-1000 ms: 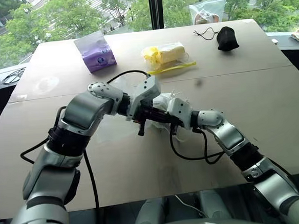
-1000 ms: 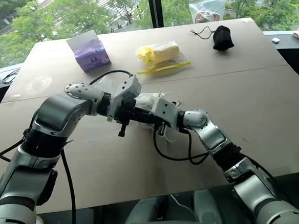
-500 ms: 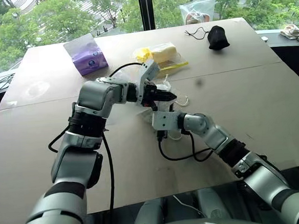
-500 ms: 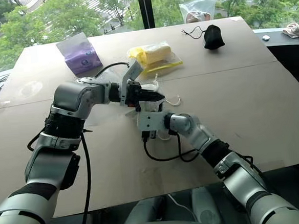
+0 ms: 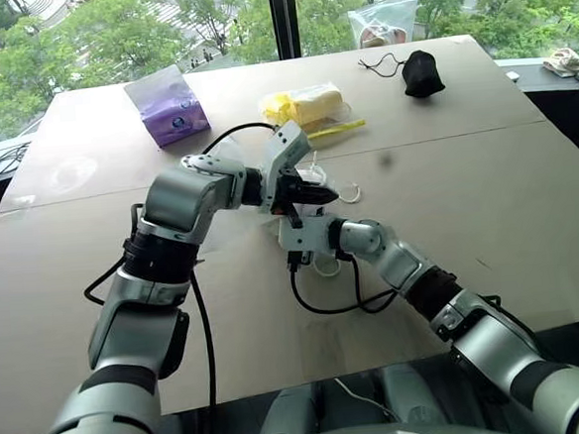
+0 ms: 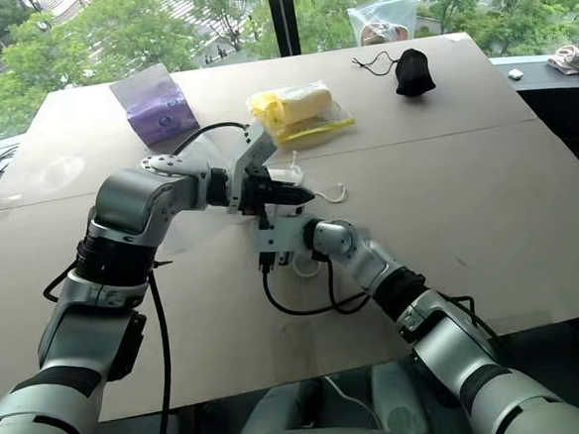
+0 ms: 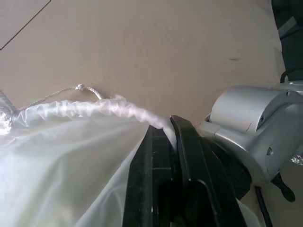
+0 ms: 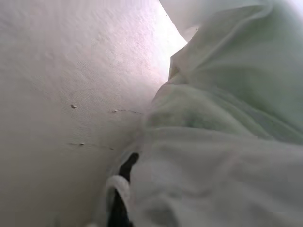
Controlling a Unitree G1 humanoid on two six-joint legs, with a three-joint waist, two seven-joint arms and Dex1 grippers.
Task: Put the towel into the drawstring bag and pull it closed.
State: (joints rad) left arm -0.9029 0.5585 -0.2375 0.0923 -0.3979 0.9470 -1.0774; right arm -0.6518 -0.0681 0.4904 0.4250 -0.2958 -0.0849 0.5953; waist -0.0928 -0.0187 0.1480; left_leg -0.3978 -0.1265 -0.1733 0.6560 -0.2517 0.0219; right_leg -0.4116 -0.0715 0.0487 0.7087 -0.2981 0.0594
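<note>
Pinching the gathered rim of the drawstring bag (image 7: 94, 111), the left gripper (image 7: 163, 135) has its fingers pressed together on the fabric, mid-bench (image 5: 487, 193). Right gripper (image 5: 293, 239) lies just near of it, against the bag; its finger state cannot be told. Pale green towel (image 8: 227, 94) sits inside the bag.

**Four views: two from the head, one from each wrist**

The two eye views look forward and down from the head over the wide tan tabletop (image 5: 487, 193), a little apart sideways, sharing almost the same scene. The left wrist view sits very close behind its shut black fingers (image 7: 163, 179), facing the thin white translucent bag (image 7: 61, 156). The right wrist view is close against the thin white bag, the green towel showing through it.
</note>
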